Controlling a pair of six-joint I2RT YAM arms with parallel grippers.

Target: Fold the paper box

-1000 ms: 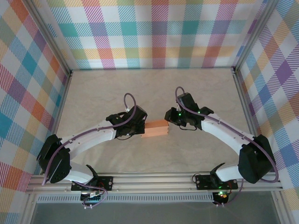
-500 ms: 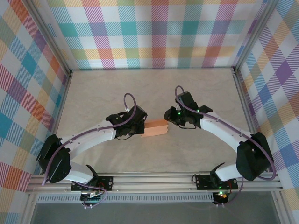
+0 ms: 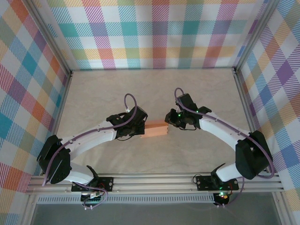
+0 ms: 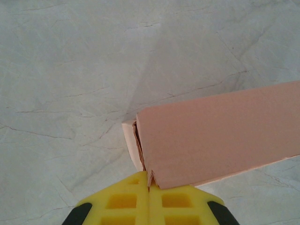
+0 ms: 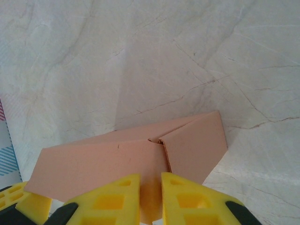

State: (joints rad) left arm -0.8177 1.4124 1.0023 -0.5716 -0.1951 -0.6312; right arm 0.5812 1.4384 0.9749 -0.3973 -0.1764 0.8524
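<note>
Salmon-orange card at the middle of the table (image 3: 154, 89): the paper box (image 3: 155, 130), long and shallow, well apart from every edge, lengthwise between the two arms. Gripped at both ends. At its left end, the left gripper (image 3: 142, 127), yellow fingers (image 4: 122, 201) pressed flat together, with a thin corner of card nipped in the seam between them. Just above that corner, an end flap slightly ajar, a dark slit along the box's short side. At its right end, the right gripper (image 3: 169, 119), fingers (image 5: 187, 201) drawn close with a narrow gap, pinching a tab of card that fills the gap. Beside that tab, in the right wrist view, two panels meeting at a small notch, the right-hand one angled outward to a point.
</note>
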